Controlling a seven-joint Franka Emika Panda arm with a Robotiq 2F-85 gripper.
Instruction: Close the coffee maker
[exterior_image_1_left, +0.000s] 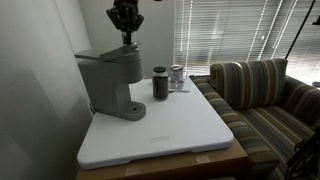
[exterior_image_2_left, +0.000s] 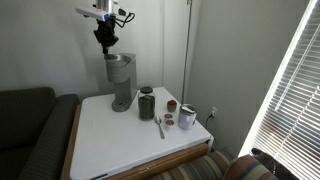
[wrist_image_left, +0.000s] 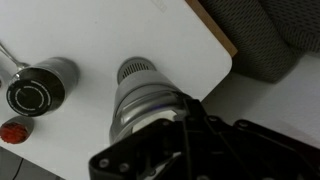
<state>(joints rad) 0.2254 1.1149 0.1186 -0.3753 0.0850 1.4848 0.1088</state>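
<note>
As my tool (exterior_image_1_left: 127, 38) hangs right over the coffee maker (exterior_image_1_left: 108, 78) at the far side of the bench (exterior_image_1_left: 170, 130), clenched, I should next press down to shut it.

The grey coffee maker (exterior_image_2_left: 121, 80) stands at the rear of the white table (exterior_image_2_left: 110, 145), close to the wall. The gripper (exterior_image_2_left: 106, 46) hangs directly above its top, fingers pointing down; they are shut. A dark jar (exterior_image_2_left: 147, 103) stands just beside the machine. A spoon (exterior_image_2_left: 159, 127) lies near the dark jar, and a small jar (exterior_image_2_left: 187, 117) stands beyond it, near the table edge.
</note>
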